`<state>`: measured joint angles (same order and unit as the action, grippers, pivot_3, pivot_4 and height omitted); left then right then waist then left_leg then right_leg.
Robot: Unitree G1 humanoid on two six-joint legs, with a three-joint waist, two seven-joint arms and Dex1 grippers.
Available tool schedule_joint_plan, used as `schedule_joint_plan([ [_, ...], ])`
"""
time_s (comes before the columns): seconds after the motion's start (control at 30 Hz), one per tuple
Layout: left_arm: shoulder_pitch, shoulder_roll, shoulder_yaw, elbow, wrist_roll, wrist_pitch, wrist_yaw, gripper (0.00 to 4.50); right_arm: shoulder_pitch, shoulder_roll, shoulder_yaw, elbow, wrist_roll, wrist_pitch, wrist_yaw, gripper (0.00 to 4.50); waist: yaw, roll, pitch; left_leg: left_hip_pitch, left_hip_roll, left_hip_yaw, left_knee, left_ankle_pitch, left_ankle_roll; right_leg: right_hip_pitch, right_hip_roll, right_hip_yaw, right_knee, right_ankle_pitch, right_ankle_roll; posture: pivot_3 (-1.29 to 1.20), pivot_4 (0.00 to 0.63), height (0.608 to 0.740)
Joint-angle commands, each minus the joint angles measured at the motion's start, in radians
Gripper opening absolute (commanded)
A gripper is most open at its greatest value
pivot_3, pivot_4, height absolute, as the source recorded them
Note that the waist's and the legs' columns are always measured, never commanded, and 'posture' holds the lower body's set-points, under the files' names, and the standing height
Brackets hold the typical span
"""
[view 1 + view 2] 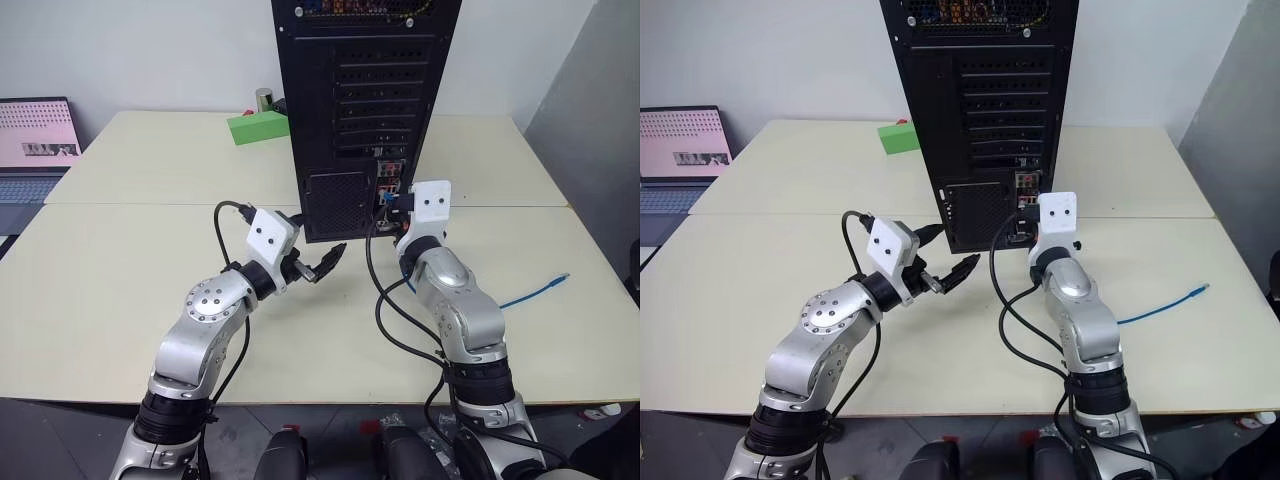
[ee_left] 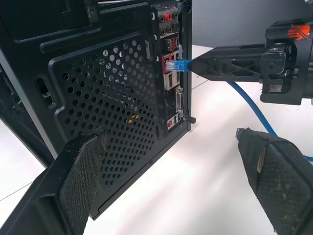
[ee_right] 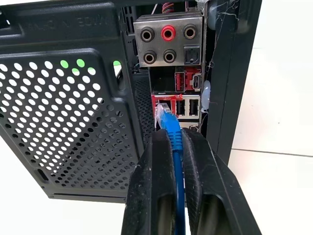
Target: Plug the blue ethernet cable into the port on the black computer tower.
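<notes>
The right gripper (image 3: 172,147) is closed on the blue ethernet cable (image 3: 171,128) just behind its clear plug. It holds the plug right at the strip of connectors on the back of the black computer tower (image 1: 360,110), which stands at the far middle of the table (image 1: 130,290). The plug seems not yet seated in a port, so the final push is left. The left gripper (image 1: 318,265) hangs wide open and empty, near the tower's lower left side.

I've got a pale table (image 1: 150,260) here; the black computer tower (image 1: 350,110) stands upright mid-table, a green block (image 1: 258,127) sits behind it, and the blue ethernet cable (image 1: 535,291) trails across the right side.
</notes>
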<state>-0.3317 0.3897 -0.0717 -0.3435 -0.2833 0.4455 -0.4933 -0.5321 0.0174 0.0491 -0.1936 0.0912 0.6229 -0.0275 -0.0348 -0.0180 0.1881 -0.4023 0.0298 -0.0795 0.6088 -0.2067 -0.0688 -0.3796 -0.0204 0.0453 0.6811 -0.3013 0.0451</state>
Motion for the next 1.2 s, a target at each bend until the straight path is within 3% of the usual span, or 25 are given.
schedule_joint_plan([
  [0.03,-0.006,-0.005,0.005,-0.037,0.005,-0.026,-0.001,4.48,-0.021,-0.008,-0.019,-0.029,-0.021,-0.031,-0.018,0.0,0.0,0.0,0.0,0.0,0.0,0.0,0.0,0.0,0.0,0.0,0.0,0.0,0.0,0.0,0.0,0.0,0.15,0.74],
  [0.53,0.002,-0.008,0.007,-0.04,0.011,-0.027,0.0,4.48,-0.024,-0.004,-0.02,-0.031,-0.018,-0.035,-0.021,0.0,0.001,0.0,0.0,0.0,0.0,0.0,0.0,0.0,0.0,0.0,0.0,0.0,0.0,0.0,0.0,0.0,0.15,0.74],
  [1.2,-0.004,-0.013,0.001,-0.048,0.012,-0.017,-0.003,4.48,-0.05,0.033,0.089,0.011,-0.127,-0.074,-0.046,0.0,-0.001,0.0,0.0,0.0,0.0,0.0,0.0,0.0,0.0,-0.001,0.0,0.0,0.0,0.0,0.0,0.0,0.15,0.74],
])
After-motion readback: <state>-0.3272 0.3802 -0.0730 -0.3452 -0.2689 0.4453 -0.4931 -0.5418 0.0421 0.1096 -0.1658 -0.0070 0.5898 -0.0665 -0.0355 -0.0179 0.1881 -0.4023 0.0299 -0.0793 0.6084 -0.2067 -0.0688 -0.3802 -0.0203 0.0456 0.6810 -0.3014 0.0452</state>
